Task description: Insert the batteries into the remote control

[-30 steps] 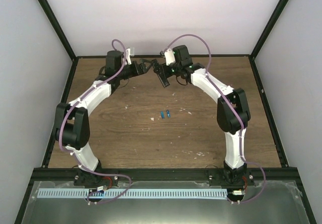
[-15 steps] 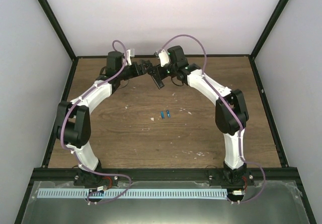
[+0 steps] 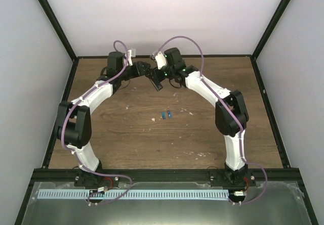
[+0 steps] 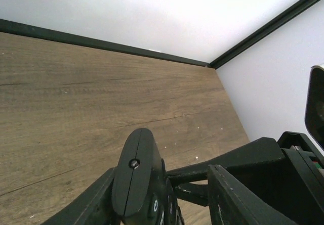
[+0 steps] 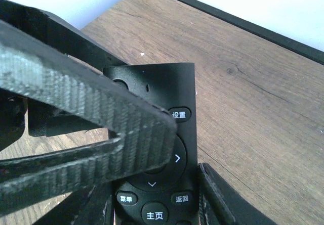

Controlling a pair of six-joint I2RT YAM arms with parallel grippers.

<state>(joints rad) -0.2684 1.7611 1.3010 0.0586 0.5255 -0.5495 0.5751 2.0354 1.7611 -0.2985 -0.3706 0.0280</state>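
The remote control (image 3: 155,82), a slim black bar with buttons, hangs above the far middle of the table. My right gripper (image 3: 161,75) is shut on its two long edges; the right wrist view shows the button face (image 5: 172,134) between the fingers (image 5: 215,194). My left gripper (image 3: 146,69) straddles the remote's free end (image 4: 135,172). One of its fingers (image 4: 88,205) lies against the back; the other (image 4: 238,199) stands off the button face with a gap, and crosses the right wrist view as a textured bar (image 5: 91,119). Two blue batteries (image 3: 163,115) (image 3: 169,114) lie side by side mid-table.
The table's black back rail (image 3: 162,56) and the white enclosure walls run close behind both grippers. Small pale specks (image 3: 191,113) lie on the wood near the batteries. Both arm bases stand at the near edge.
My right arm has carried the remote leftward into the left gripper's jaws. The left jaws have narrowed around its end.
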